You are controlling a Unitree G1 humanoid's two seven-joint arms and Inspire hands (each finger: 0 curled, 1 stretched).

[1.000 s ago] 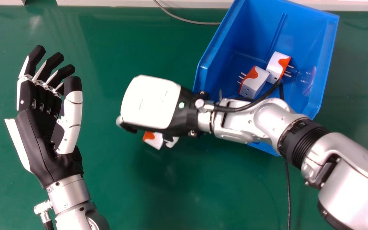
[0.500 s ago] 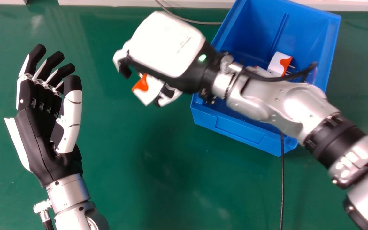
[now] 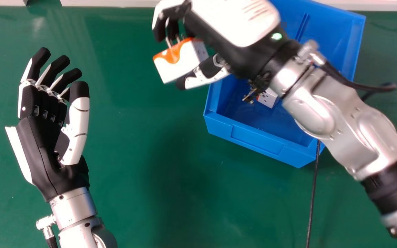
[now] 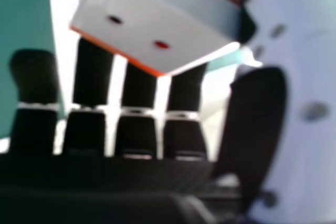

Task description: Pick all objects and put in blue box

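Partly over the blue box (image 3: 257, 137), farther right than before, right hand (image 3: 236, 24) pinching white-orange adapter (image 3: 179, 63), left hand (image 3: 41, 137) loosely spread

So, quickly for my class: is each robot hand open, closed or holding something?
Left hand: open, holding nothing.
Right hand: closed on a white and orange plug.

Bright; glare on the right hand (image 3: 233, 20) and arm (image 3: 350, 127), soft shadow on the table (image 3: 181, 165), right hand view strongly backlit
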